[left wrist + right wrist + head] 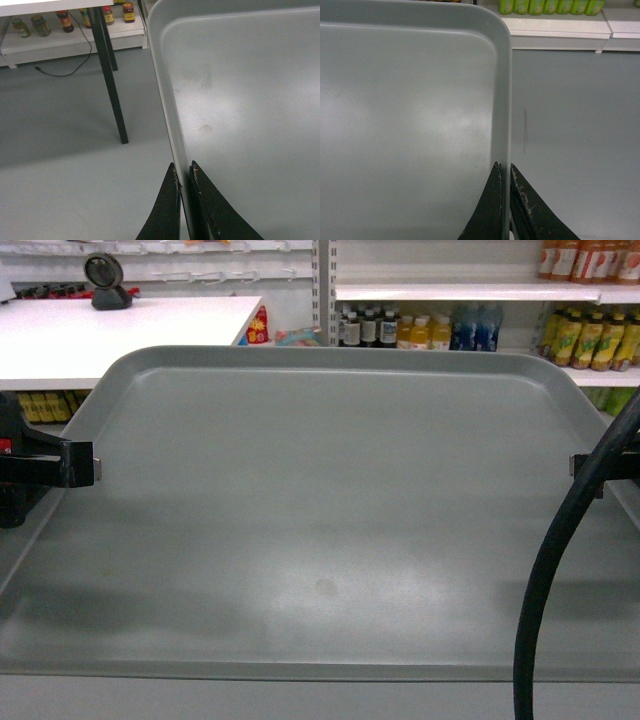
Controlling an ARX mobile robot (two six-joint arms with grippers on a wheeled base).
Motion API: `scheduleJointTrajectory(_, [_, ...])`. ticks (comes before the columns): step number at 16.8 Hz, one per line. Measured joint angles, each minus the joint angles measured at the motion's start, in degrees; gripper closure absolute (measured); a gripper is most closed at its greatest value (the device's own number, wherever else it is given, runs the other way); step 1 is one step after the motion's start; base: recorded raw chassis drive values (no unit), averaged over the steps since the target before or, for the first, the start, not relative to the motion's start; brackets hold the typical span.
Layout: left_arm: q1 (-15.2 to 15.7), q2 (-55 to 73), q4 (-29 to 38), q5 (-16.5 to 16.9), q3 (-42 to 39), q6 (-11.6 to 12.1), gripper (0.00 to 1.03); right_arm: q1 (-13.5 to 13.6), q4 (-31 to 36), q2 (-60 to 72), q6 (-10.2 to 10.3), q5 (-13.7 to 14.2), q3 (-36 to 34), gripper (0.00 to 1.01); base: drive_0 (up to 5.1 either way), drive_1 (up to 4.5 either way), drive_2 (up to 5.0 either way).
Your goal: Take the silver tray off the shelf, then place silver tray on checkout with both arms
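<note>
I have the left gripper pinched tight on the left rim of the silver tray and the right gripper pinched on its right rim, the tray held level in the air, near the checkout.

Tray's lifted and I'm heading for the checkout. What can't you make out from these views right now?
- Floor ahead, head view: hidden by the tray.
- Checkout: left end cut off by the frame, near edge behind the tray.
- Right gripper, head view: mostly behind the black cable.
- Left gripper, left wrist view: only the fingertips show, pinching the rim.
- Drink labels on the shelves: too small.
</note>
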Motion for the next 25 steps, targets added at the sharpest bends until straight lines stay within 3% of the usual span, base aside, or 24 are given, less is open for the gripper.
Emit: scheduleJointTrajectory(25, [0.0, 0.0, 0.1, 0.0, 0.0, 0.0, 0.99, 0.0, -0.2, 0.0, 0.0, 0.0, 0.0, 0.99, -5.1, 2.35, 2.4])
